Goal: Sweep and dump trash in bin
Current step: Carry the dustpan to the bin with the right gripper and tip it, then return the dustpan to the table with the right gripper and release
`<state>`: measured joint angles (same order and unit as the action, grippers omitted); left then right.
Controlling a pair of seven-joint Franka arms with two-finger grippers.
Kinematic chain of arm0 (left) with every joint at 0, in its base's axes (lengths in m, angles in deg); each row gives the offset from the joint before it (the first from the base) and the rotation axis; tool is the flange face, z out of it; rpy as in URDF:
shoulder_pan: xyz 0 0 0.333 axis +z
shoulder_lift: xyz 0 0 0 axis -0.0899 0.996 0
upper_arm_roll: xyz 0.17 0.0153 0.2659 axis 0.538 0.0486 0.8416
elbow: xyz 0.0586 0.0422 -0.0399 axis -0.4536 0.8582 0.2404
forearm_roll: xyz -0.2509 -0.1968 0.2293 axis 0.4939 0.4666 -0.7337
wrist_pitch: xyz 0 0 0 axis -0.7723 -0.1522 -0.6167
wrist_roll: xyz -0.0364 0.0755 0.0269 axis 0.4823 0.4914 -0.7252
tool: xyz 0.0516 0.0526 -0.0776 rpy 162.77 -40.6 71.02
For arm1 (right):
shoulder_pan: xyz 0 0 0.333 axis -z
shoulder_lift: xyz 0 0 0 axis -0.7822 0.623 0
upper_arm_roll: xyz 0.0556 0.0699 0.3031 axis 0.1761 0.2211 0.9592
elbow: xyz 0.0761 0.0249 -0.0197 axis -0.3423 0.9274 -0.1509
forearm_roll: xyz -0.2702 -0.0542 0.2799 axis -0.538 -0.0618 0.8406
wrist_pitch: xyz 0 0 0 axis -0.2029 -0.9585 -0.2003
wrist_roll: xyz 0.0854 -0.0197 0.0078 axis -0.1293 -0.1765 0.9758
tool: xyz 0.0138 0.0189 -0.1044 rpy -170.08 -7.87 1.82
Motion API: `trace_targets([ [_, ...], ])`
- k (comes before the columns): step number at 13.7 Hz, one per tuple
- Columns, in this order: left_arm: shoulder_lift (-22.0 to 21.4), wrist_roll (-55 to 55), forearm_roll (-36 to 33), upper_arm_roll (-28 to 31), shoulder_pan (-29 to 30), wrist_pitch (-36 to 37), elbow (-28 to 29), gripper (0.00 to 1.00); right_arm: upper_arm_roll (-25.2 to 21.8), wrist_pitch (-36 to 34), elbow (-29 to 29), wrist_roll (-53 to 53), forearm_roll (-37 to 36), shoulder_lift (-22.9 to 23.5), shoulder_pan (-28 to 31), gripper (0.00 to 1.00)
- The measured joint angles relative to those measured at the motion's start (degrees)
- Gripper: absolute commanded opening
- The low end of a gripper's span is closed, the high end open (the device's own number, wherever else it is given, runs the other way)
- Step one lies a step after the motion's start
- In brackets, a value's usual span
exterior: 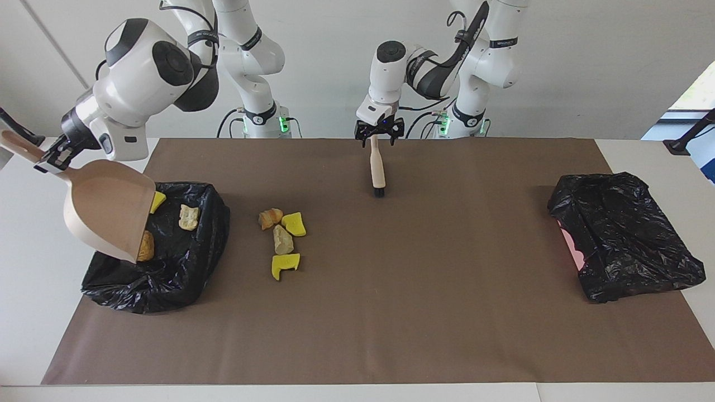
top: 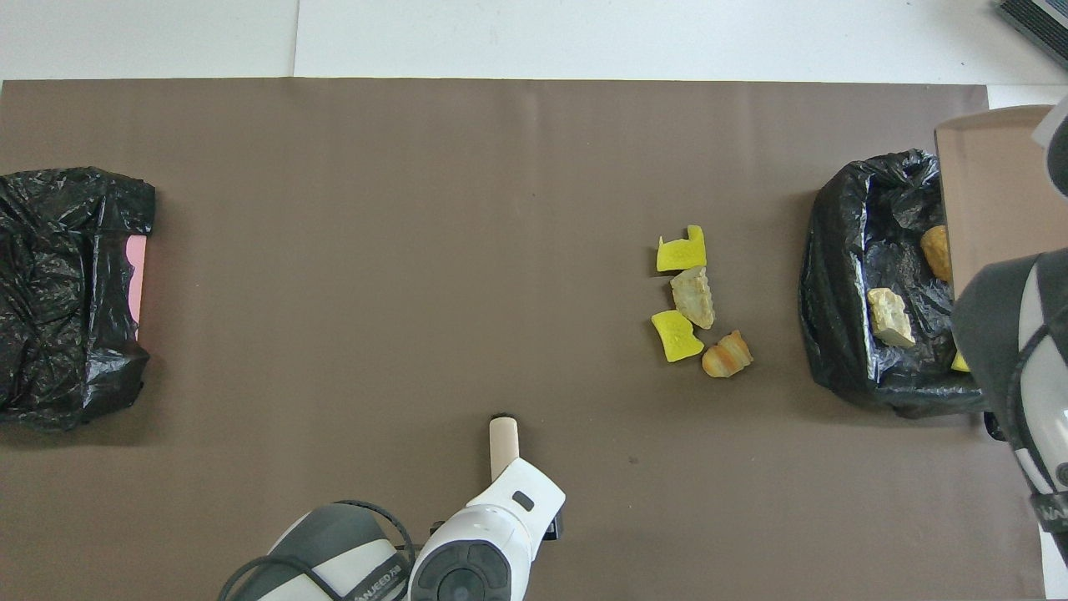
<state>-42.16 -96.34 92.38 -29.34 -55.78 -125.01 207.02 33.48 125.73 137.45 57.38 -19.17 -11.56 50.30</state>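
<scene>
brown paper on the table (exterior: 391,312) is being cleared, with the job partly done.

three pieces of trash (exterior: 188,217) are lying in the open black bin bag (exterior: 184,268) at the right arm's end, while four pieces (exterior: 284,239) are lying on the paper beside it, waiting to be swept. the beige dustpan (exterior: 106,206) is being held tilted over the bag by the right gripper (exterior: 49,162), fingers closed on its handle. the left gripper (exterior: 380,129) is being held over the brush (exterior: 378,167) near the robots, fingers spread wide and gripping nothing. a second black bag (exterior: 623,234) is lying untouched at the left arm's end.
</scene>
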Motion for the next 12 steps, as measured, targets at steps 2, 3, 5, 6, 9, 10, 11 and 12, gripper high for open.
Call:
trace_targets([
  [2, -0.03, 5.60, -0.02, 0.12, 3.80, 3.43, -3.41, 1.00, 0.07, -0.55, -0.66, -9.99, 6.44, 0.02, -2.47, 0.00],
  [3, -0.07, 8.98, -0.03, 0.21, 6.10, 5.13, -5.47, 1.00, 0.09, -0.58, -0.66, -15.23, 11.10, 0.16, -3.27, 0.00],
  [5, -0.16, 17.44, -0.31, 0.36, 12.11, 9.52, -10.90, 1.00, 0.14, -0.58, -0.64, -26.91, 23.92, 0.59, -3.90, 0.00],
  [6, -0.13, 22.96, -1.11, 0.48, 15.76, 13.07, -14.76, 1.00, 0.15, -0.58, -0.65, -32.88, 30.03, 0.76, -3.97, 0.00],
  [9, 1.14, 33.36, -4.15, 0.71, 23.85, 21.85, -25.80, 1.00, 0.23, -1.33, -0.49, -52.30, 39.44, 2.00, -8.50, 0.00],
  [10, 1.86, 35.20, -4.87, 0.69, 25.84, 23.85, -29.08, 1.00, 0.30, -1.81, -0.40, -60.05, 42.07, 3.31, -11.64, 0.00],
  [11, 2.49, 36.88, -5.26, 0.68, 27.81, 25.41, -32.07, 1.00, 0.40, -1.88, -0.45, -66.84, 45.18, 5.17, -14.51, 0.00],
  [12, 2.96, 38.59, -5.36, 0.68, 29.98, 26.73, -34.86, 1.00, 0.50, -1.68, -0.96, -72.02, 48.88, 7.56, -16.86, 0.00],
])
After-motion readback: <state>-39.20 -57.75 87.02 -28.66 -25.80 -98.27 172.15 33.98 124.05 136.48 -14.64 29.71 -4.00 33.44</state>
